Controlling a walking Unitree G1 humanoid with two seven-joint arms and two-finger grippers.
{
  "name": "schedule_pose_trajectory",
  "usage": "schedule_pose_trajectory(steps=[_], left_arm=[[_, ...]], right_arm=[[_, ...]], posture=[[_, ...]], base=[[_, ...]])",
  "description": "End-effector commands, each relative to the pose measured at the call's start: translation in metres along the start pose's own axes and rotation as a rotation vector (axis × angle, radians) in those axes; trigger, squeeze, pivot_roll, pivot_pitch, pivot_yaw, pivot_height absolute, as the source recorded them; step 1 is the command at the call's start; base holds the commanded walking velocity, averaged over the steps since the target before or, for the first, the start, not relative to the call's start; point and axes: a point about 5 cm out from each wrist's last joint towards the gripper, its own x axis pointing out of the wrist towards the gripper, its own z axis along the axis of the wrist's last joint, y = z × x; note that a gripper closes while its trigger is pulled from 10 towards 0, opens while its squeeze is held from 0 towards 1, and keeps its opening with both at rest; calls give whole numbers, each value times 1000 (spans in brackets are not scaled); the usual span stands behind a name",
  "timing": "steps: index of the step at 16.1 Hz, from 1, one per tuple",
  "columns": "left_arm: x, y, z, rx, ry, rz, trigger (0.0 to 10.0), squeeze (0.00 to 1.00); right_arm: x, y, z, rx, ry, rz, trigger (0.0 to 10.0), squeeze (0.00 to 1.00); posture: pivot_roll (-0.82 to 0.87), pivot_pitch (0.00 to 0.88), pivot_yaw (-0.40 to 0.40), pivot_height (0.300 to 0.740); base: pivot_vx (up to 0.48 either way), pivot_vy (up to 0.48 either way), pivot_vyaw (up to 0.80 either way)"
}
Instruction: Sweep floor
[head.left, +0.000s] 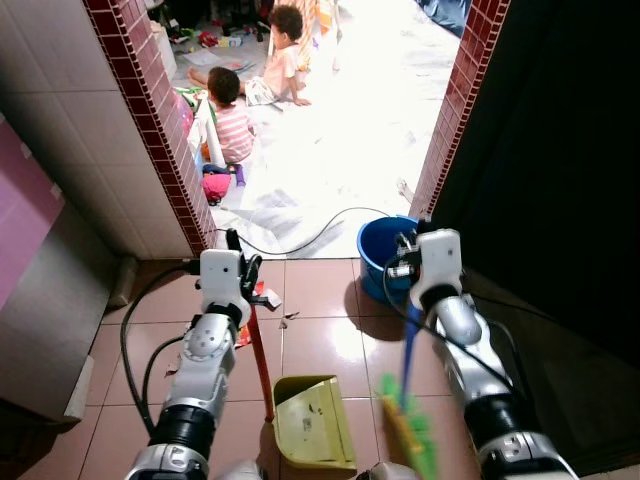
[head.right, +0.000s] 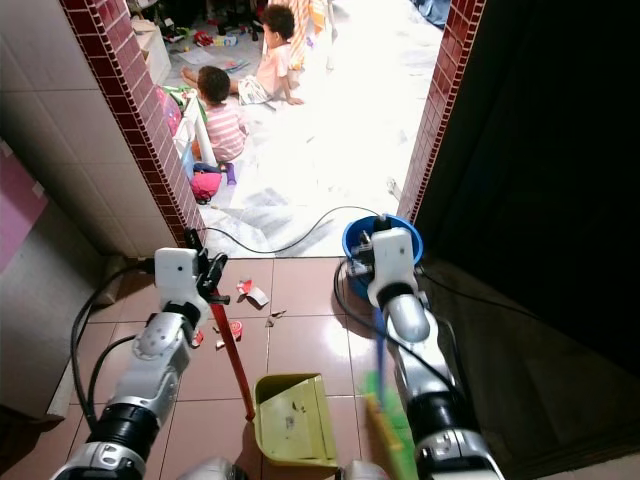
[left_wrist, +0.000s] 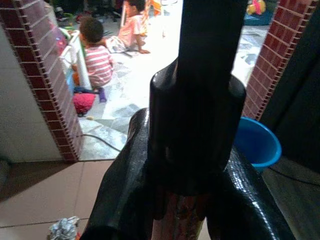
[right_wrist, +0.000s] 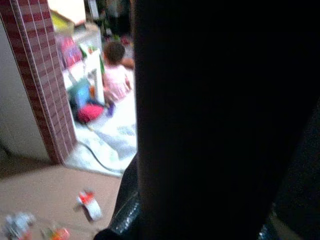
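A yellow-green dustpan (head.left: 312, 420) rests on the brown tiled floor just in front of me, with a few crumbs inside. Its red handle (head.left: 260, 355) rises up to my left gripper (head.left: 245, 270), which is shut on it; in the left wrist view the black fingers (left_wrist: 125, 190) clamp the red handle (left_wrist: 180, 222). My right gripper (head.left: 405, 258) is shut on the blue handle (head.left: 410, 345) of a green broom (head.left: 410, 430), whose head hangs to the right of the dustpan. Paper scraps (head.right: 250, 293) and red bits (head.right: 235, 327) lie on the tiles ahead of the dustpan.
A blue bucket (head.left: 385, 245) stands at the doorway by the right brick post (head.left: 450, 110). A black cable (head.left: 310, 235) crosses the threshold. Two children (head.left: 235, 115) sit on the bright floor beyond. The left brick post (head.left: 160, 120) and a wall close the left; the right is dark.
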Motion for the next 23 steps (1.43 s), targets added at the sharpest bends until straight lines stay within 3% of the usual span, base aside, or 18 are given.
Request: schedule_pose_trajectory(steps=[1,4,6,8,10,11,13,19,23], left_arm=[[6,-6,11,8,-42,-22,10000,0],[4,-17,4,9,-20,-52,10000,0],[3,-17,3,12,-14,-51,10000,0],[3,-16,2,14,-9,-51,10000,0],[3,-17,2,16,-8,-56,10000,0],[3,-17,2,16,-8,-58,10000,0],[3,-19,1,20,0,-63,10000,0],[1,-16,-3,29,15,-58,10000,0],[0,-11,-7,30,15,-24,10000,0]], right_arm=[[10,3,25,40,-95,9,10000,0],[24,-16,71,-7,-240,-27,10000,0],[26,-23,86,-71,-286,-41,10000,0],[27,-24,97,-154,-328,-31,10000,0],[26,-17,107,-327,-384,37,10000,0],[25,-17,107,-348,-385,46,10000,0],[24,-14,99,-429,-358,85,10000,0],[17,-29,53,-391,-181,49,10000,0],[8,-29,26,-429,-102,62,10000,0]], posture=[[-25,0,31,740],[-31,0,32,740],[-27,0,28,740],[-27,0,28,740],[-28,0,31,740],[-28,0,31,740],[-31,0,32,740],[-22,0,31,740],[-21,0,37,740]], base=[[0,0,0],[0,0,0],[0,0,0],[0,0,0],[0,0,0],[0,0,0],[0,0,0],[0,0,0],[0,0,0]])
